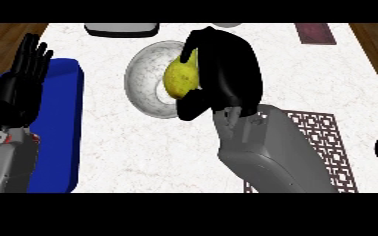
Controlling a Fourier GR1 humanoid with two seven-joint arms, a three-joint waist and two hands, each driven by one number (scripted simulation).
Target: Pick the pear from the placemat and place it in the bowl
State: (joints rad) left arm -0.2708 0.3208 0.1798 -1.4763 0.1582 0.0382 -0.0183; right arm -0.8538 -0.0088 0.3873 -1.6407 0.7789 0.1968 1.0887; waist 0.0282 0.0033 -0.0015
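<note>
A yellow pear (pixel 180 77) is held over the white marbled bowl (pixel 145 78), near the bowl's right side. My right hand (pixel 225 70) is shut on the pear, fingers and thumb curled round it from the right, and it hides the bowl's right rim. The brown patterned placemat (pixel 327 139) lies at the right, partly under my right forearm, with nothing visible on it. My left hand (pixel 28 75) rests open at the left edge, fingers up, above the blue mat.
A blue mat (pixel 60 125) lies along the left side. A grey tray-like object (pixel 122 29) sits at the back, with a dark red item (pixel 315 33) at the back right. The white marble counter (pixel 148 150) ends in wooden edges on both sides.
</note>
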